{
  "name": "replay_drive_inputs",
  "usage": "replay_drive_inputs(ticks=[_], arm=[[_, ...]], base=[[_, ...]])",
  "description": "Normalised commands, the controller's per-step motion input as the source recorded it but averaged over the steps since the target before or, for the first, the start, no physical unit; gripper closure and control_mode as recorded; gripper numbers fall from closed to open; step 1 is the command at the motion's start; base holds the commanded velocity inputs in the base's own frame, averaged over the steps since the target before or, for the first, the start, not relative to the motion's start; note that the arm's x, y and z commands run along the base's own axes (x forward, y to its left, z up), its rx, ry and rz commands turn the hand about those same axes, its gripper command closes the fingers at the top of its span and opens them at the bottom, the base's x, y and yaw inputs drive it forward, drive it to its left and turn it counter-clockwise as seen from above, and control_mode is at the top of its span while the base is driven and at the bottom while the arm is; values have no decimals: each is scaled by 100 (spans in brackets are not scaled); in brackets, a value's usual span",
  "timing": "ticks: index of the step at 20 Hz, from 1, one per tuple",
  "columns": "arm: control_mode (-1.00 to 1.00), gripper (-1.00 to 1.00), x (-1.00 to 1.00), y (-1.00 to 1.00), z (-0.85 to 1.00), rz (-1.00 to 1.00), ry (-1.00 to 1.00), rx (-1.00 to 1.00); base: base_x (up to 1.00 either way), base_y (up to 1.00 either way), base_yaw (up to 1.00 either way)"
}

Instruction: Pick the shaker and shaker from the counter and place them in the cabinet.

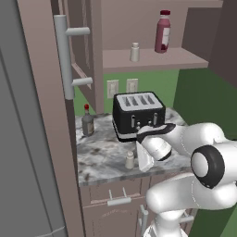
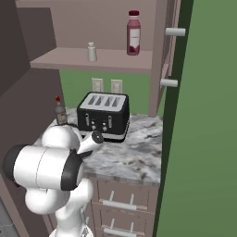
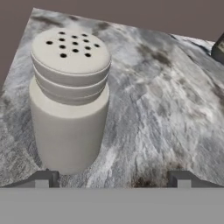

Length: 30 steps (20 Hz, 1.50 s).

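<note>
One beige-grey shaker [image 1: 130,160] stands upright on the marble counter [image 1: 99,155] near its front edge. It looms large at the left of the hand view [image 3: 70,100], its holed cap on top. My gripper [image 1: 141,165] hangs just right of it, open, low over the counter. In the hand view the gripper [image 3: 113,179] has its left fingertip [image 3: 43,178] right below the shaker, which stands off to the left of the gap. The other shaker [image 1: 134,52] [image 2: 92,52] stands on the shelf board [image 1: 157,59] of the open wall cabinet [image 2: 106,60].
A black toaster [image 1: 138,113] [image 2: 103,115] sits behind my hand. A dark red-capped bottle [image 1: 87,121] [image 2: 60,113] stands at the counter's back left. A tall maroon bottle [image 1: 162,31] [image 2: 133,33] is on the shelf. The cabinet door [image 1: 44,102] stands open at left. Drawers [image 2: 122,196] lie below.
</note>
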Motion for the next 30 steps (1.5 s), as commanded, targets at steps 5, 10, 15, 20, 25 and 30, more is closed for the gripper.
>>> replay_drive_inputs(ticks=[5,10,15,20,25,30], arm=[[-100,-100,-37,1,-18,4,2,0],[-100,-100,-10,0,0,1,0,0],[-100,-100,-3,12,0,0,1,5],[-100,-100,-17,12,0,0,0,8],[-100,-100,-17,8,-1,0,4,4],[-100,-100,-7,15,-1,0,6,4]], base=[[0,0,0],[0,0,0],[0,0,0],[0,0,0],[0,0,0],[0,0,0]])
